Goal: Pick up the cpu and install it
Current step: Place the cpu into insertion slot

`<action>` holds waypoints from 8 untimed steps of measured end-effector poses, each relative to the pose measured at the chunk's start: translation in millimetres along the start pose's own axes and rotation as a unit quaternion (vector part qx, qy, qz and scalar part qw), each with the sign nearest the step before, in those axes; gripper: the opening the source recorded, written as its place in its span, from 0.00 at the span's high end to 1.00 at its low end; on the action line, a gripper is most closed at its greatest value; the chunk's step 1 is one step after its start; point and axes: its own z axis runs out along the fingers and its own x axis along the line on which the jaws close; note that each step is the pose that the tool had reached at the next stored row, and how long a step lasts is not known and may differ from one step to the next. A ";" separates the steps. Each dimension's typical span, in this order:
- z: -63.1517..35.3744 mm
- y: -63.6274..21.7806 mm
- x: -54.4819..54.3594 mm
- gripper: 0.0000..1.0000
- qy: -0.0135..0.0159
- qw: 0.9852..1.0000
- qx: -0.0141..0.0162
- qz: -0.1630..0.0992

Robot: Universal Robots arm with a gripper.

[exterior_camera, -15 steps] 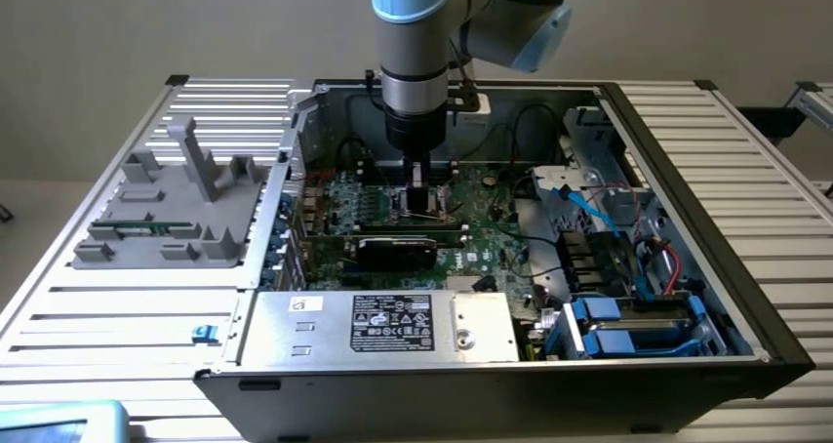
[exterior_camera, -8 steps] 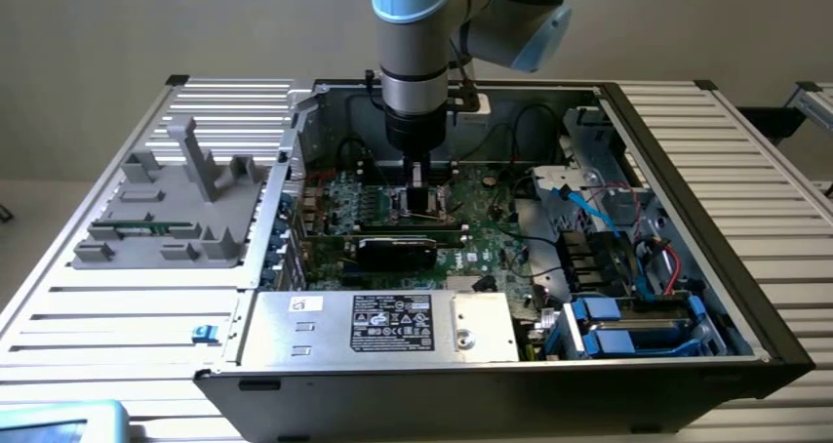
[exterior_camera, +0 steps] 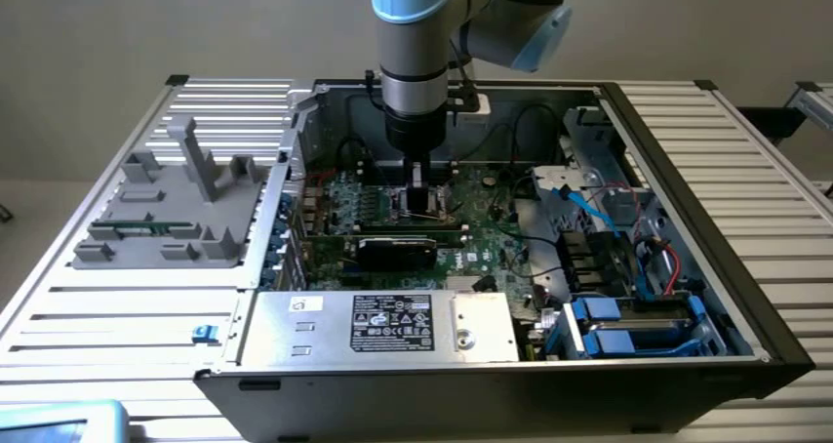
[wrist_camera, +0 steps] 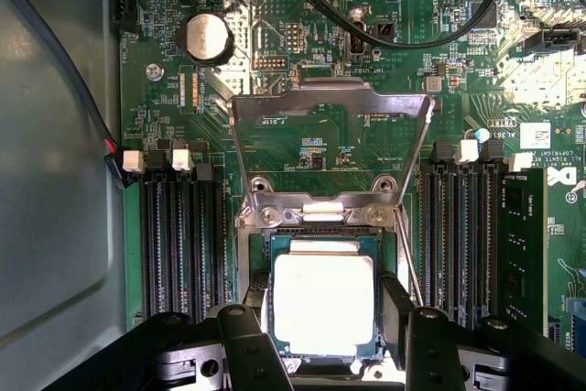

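Observation:
The cpu [wrist_camera: 323, 304], a square chip with a shiny pale metal top, lies flat in the socket area of the green motherboard [wrist_camera: 275, 61]. My gripper [wrist_camera: 325, 318] is low over it, with one black finger [wrist_camera: 256, 318] against each side of the chip, shut on it. The socket's metal load frame [wrist_camera: 330, 103] stands swung open just beyond the chip. In the exterior view the arm reaches straight down into the open computer case [exterior_camera: 677, 170], and the gripper [exterior_camera: 419, 204] is at the middle of the board.
Black memory slots [wrist_camera: 183, 244] flank the socket; a green memory stick [wrist_camera: 524, 244] fills one. Black cables [wrist_camera: 385, 38] cross the board beyond the frame. A power supply [exterior_camera: 377, 324], a black card [exterior_camera: 410, 248] and a grey fixture [exterior_camera: 170, 209] on the table lie nearby.

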 end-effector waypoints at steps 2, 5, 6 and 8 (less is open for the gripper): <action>0.0 0.0 0.0 0.44 0.000 1.000 -0.001 0.000; 0.1 0.0 0.0 0.44 0.000 1.000 -0.001 -0.001; 0.0 0.0 0.0 0.44 0.000 1.000 -0.001 -0.001; 0.0 -0.1 0.0 0.44 0.000 1.000 -0.001 -0.001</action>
